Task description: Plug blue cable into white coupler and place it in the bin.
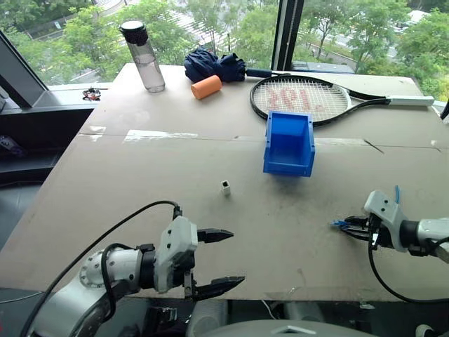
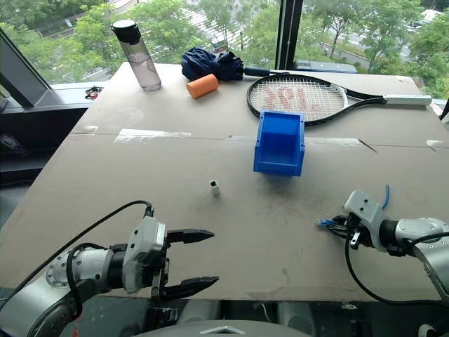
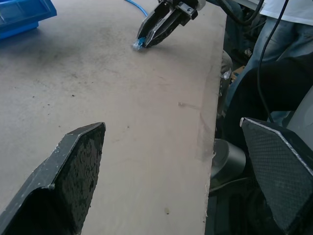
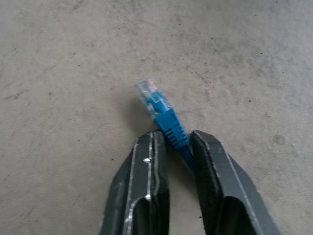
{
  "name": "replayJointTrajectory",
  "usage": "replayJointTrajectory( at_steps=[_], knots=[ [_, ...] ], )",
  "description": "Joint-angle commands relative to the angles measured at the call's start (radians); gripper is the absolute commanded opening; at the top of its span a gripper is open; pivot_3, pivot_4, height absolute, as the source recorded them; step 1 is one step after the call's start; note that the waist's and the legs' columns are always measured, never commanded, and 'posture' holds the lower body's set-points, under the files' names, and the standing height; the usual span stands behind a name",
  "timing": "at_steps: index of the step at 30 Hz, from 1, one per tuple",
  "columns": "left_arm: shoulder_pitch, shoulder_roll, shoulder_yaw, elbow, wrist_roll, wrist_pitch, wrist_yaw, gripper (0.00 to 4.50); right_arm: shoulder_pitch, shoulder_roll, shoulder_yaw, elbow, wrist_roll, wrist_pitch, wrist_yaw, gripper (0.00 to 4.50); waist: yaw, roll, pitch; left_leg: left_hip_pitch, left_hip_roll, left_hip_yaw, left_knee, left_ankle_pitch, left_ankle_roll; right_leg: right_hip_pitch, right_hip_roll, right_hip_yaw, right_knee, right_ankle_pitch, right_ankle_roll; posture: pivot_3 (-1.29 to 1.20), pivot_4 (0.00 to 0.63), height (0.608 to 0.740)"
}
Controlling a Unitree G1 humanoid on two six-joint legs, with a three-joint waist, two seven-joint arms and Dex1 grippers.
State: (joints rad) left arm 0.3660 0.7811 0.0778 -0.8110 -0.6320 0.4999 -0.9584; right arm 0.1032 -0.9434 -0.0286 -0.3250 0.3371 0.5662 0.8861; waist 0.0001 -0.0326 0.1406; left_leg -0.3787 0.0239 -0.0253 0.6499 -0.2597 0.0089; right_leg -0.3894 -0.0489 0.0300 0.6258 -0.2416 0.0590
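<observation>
Your right gripper [image 4: 173, 147] is closing on the blue cable [image 4: 166, 122], not yet pinching it, just behind the plug boot. The plug sticks out past the fingertips: clear plastic tip, ribbed blue boot behind it, and it sits low over the table [image 1: 175, 161], near the right front edge. A short stretch of thin light-blue cable [image 1: 397, 194] shows above the right wrist in the head view.

Your left gripper [image 1: 219, 260] is spread wide and holds nothing. It hangs at the near left edge of the table, pointing across toward the right side.

The white coupler [image 1: 225, 187] stands alone on the bare table, roughly mid-table, a tiny white block with a dark opening on top. It is well apart from both grippers.

The bin [image 1: 289, 144] is bright blue, open top, lower cut-down front wall toward you. It sits beyond and right of the coupler, just in front of the tennis racket [image 1: 302, 98]. You also have a water bottle [image 1: 144, 56], a dark-blue cloth bundle [image 1: 212, 64] and an orange cylinder [image 1: 206, 87] along the far edge.
</observation>
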Motion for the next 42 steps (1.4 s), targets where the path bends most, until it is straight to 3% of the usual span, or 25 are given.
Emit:
replayJointTrajectory(
  at_steps=[1,4,8,13,19,22,27,28,31,36,42],
  knots=[
    [0.010,0.011,0.033,-0.080,-0.031,0.006,0.035,4.50,-0.012,0.032,0.036,-0.056,-0.007,0.032,-0.021,0.04,-0.004,0.000,0.000,0.001,0.000,0.000,0.001,0.000,0.000,0.000,0.000,0.000,0.000,0.000,0.000,0.00,0.150,0.740],
    [-0.033,0.016,0.036,-0.095,-0.061,0.037,0.068,4.50,-0.077,0.061,0.067,-0.106,-0.001,0.077,-0.031,0.04,-0.013,0.000,0.000,0.001,0.001,-0.001,0.001,0.000,0.000,0.000,0.001,0.000,0.001,0.000,0.000,0.00,0.150,0.740],
    [-0.139,0.030,0.039,-0.080,-0.110,0.084,0.108,4.50,-0.244,0.116,0.167,-0.147,-0.018,0.176,-0.055,0.04,-0.014,0.011,0.006,-0.001,-0.002,0.000,0.000,0.000,0.000,-0.002,0.002,0.000,0.001,0.002,-0.003,0.00,0.150,0.740],
    [-0.442,0.034,-0.068,0.171,-0.068,0.114,0.036,4.50,-0.479,0.169,0.361,-0.088,-0.097,0.262,-0.046,0.04,0.001,0.014,0.007,-0.003,-0.003,-0.003,0.000,0.000,0.000,-0.002,0.002,-0.004,0.001,0.003,-0.006,0.00,0.150,0.740],
    [-0.558,0.028,-0.159,0.301,0.017,0.076,-0.021,4.50,-0.594,0.204,0.494,0.058,-0.194,0.202,-0.008,0.04,-0.008,0.012,0.007,-0.004,-0.004,-0.002,0.000,0.000,0.000,-0.002,0.001,-0.002,0.000,0.004,-0.005,0.00,0.150,0.740],
    [-0.585,0.018,-0.189,0.315,0.034,0.070,-0.040,4.50,-0.578,0.210,0.461,0.063,-0.176,0.189,0.001,1.13,-0.013,0.011,0.007,-0.003,-0.004,-0.002,-0.001,0.000,0.000,-0.002,0.002,-0.003,0.000,0.004,-0.005,0.00,0.150,0.740],
    [-0.641,-0.010,-0.246,0.334,0.090,0.058,-0.046,4.50,-0.443,0.163,0.307,-0.099,-0.107,0.131,0.013,3.48,-0.004,0.011,0.007,-0.004,-0.004,-0.004,-0.001,0.000,0.000,-0.002,0.002,-0.004,0.000,0.004,-0.004,0.00,0.150,0.740],
    [-0.668,-0.035,-0.256,0.336,0.097,0.076,-0.015,4.50,-0.382,0.160,0.235,-0.162,-0.063,0.123,0.018,3.73,0.001,0.012,0.008,-0.004,-0.004,-0.003,-0.001,0.000,0.000,-0.002,0.001,-0.003,0.000,0.005,-0.003,0.00,0.150,0.740],
    [-0.752,-0.074,-0.318,0.369,0.147,0.136,0.020,4.50,-0.152,0.159,0.021,-0.349,0.043,0.108,0.014,3.73,0.022,0.011,0.008,-0.007,-0.005,-0.008,0.000,0.000,0.000,-0.002,0.001,-0.007,0.000,0.006,0.000,0.00,0.150,0.740],
    [-0.875,-0.154,-0.457,0.579,0.267,0.079,-0.032,4.50,0.279,0.263,-0.270,-0.569,0.107,0.029,-0.017,3.73,0.023,0.012,0.005,-0.004,-0.005,-0.008,0.000,0.000,0.000,0.001,0.001,-0.007,0.000,0.005,0.001,0.00,0.150,0.740],
    [-0.991,-0.285,-0.551,0.832,0.395,-0.044,-0.074,4.50,0.553,0.376,-0.404,-0.704,0.077,-0.049,-0.095,3.73,0.008,0.012,0.006,-0.002,-0.006,-0.007,0.002,0.000,0.000,0.002,0.001,-0.006,0.001,0.000,0.003,0.00,0.150,0.740]
  ],
)
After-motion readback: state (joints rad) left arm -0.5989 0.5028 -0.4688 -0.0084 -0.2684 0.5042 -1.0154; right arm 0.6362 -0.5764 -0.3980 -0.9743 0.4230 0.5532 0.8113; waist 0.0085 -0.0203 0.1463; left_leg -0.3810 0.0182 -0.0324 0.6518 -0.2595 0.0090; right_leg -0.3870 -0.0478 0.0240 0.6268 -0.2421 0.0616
